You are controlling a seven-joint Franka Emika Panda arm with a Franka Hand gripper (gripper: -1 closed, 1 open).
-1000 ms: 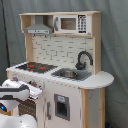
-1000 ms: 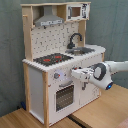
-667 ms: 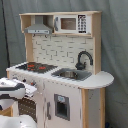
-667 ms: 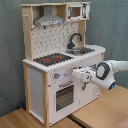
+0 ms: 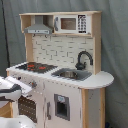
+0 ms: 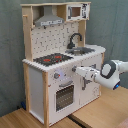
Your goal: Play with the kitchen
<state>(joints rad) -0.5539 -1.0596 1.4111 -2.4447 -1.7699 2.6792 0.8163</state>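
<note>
While our gripper (image 6: 78, 70) backs away from the knobs (image 6: 56, 76) on the toy kitchen (image 6: 55, 40), center scene, we cannot tell its jaws. Next, likely moving further from the knobs.

White rounded arm (image 6: 111, 71), dark joint bands, blue patch, pale claw (image 6: 76, 70)

A staged test space, like a lab or studio rather than a home: in both exterior views plain grey curtains (image 6: 12, 55) hang behind a toy play kitchen (image 5: 60, 75), which stands on a bare light-wood surface (image 6: 100, 112) beside a white robot arm (image 6: 112, 72).
</note>
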